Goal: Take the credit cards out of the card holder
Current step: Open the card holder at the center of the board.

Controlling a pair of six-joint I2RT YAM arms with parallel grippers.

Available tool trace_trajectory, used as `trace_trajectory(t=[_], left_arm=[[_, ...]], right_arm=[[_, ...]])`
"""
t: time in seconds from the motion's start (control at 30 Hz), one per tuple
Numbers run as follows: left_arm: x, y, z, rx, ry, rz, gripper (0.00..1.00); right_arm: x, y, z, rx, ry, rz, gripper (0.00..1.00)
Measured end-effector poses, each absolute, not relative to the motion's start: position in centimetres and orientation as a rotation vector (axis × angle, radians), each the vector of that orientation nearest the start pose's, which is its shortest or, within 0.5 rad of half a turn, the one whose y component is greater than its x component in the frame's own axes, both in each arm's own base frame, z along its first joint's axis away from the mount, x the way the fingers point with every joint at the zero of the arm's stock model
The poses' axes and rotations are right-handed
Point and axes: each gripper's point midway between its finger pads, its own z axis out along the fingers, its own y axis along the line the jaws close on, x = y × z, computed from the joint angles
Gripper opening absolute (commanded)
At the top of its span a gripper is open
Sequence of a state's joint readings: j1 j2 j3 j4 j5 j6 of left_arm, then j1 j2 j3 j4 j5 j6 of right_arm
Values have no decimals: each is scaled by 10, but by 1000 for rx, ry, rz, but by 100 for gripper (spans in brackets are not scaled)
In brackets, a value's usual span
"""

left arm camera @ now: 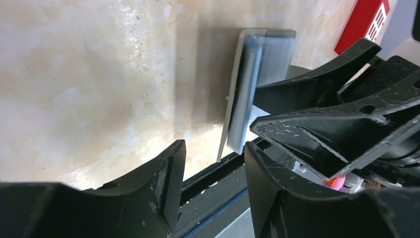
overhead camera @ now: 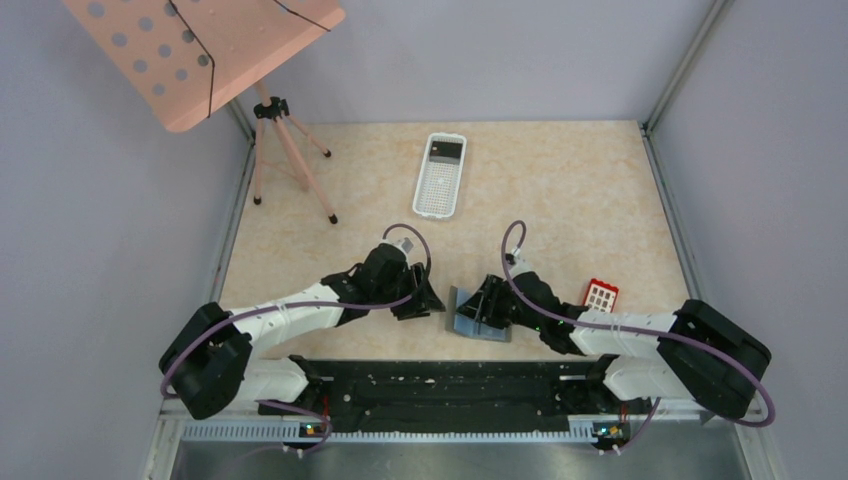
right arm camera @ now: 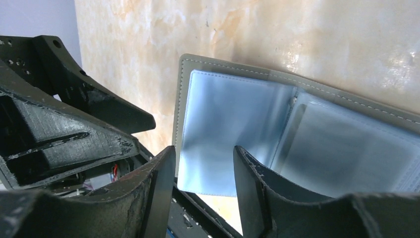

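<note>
Left gripper [left arm camera: 213,148]: jaws spread, empty, just left of the holder.
Right gripper [right arm camera: 204,151]: jaws spread, with the holder's edge showing in the gap.
Card holder [right arm camera: 233,114]: open between the grippers, one half tilted up.
Red card [overhead camera: 601,295]: flat on the table [overhead camera: 580,200], beside the right arm.
Basket [overhead camera: 440,177]: far centre.
Music stand [overhead camera: 200,50]: far left.

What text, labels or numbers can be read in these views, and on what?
Nothing legible in any view.
red card: white squares only, no readable characters; in the left wrist view it is cut off at the frame edge.
card holder: plain pockets and stitching, no print visible.
dark item in the white basket: too small to read any label.
</note>
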State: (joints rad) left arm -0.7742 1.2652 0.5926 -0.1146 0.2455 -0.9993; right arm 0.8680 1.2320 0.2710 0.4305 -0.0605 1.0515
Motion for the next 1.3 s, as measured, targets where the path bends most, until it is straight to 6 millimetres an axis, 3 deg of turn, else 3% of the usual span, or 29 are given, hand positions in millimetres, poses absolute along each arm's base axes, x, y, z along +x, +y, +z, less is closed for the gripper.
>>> trace_trajectory(t=[0.3, 0.57, 0.77, 1.0, 1.3], left_arm=[[173, -268, 75, -147, 2644, -995, 54], [177, -262, 81, -129, 2611, -978, 55], [181, -268, 82, -88, 2621, -984, 57], [181, -281, 80, 16, 2652, -1019, 57], [179, -290, 75, 72, 2666, -1066, 45]], right_arm=[[178, 285, 65, 135, 2316, 1163, 32], [177, 282, 68, 141, 2310, 1158, 27], [178, 272, 78, 155, 2284, 1125, 36], [178, 251, 90, 196, 2254, 1051, 38], [177, 250, 73, 201, 2306, 1008, 46]])
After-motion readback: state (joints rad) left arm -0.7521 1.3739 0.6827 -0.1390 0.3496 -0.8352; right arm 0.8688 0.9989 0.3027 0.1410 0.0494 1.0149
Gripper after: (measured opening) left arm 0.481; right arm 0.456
